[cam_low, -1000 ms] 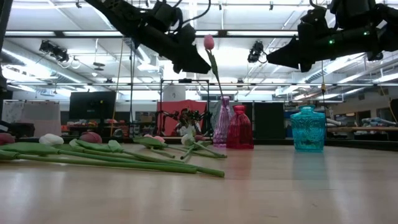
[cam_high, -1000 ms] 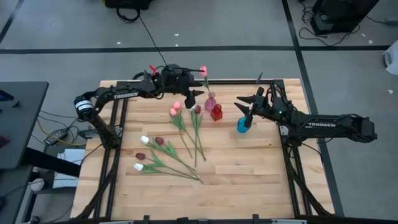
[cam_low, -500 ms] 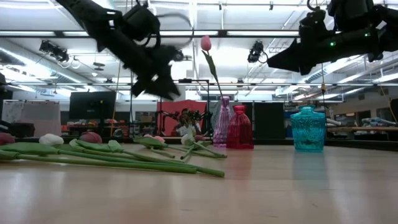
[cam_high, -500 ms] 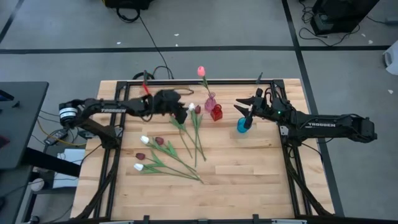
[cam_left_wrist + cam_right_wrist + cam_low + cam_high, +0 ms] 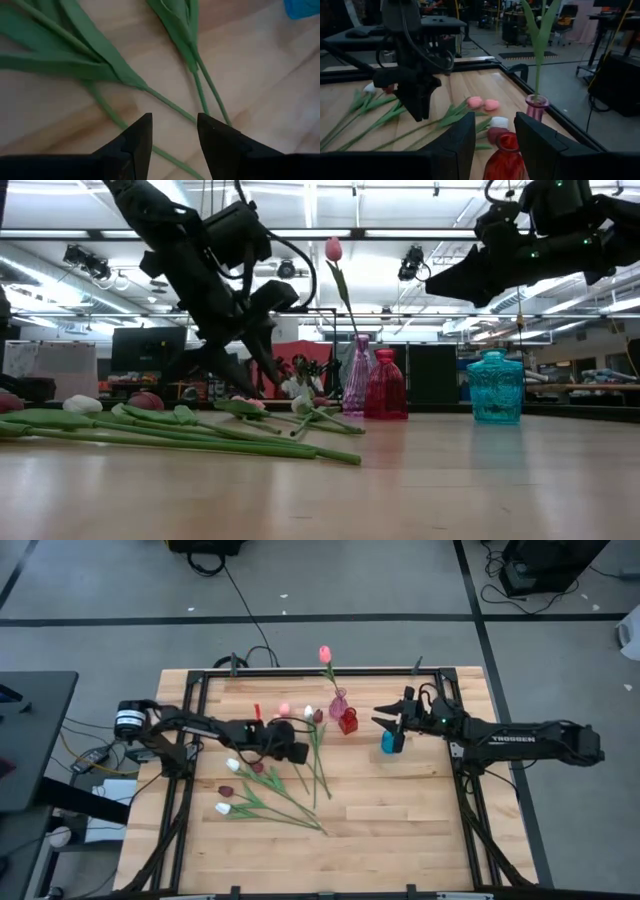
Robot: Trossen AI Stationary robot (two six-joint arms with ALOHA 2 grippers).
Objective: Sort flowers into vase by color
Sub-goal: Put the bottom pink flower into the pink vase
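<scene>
Left gripper (image 5: 173, 131): spread, empty, low over green stems.
Flowers (image 5: 270, 785): eight lying on the bench (image 5: 400, 810), left of centre.
Pink vase (image 5: 339, 703): holds one pink tulip (image 5: 324, 654).
Right gripper (image 5: 385, 720): spread, empty, above the blue vase (image 5: 390, 742).

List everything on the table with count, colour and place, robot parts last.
Pink vase: one, far middle of the table, holding one pink tulip upright.
Red vase: one, touching or just beside the pink vase.
Blue vase: one, teal, right of the red vase, empty.
Loose tulips: about eight, lying flat left of centre; pink, white and maroon heads, green stems; two pink heads lie side by side.
Table: one, light wood with a black frame.
Left gripper: open, low over the green stems, holding nothing.
Right gripper: open, hanging above the blue vase, holding nothing.
</scene>
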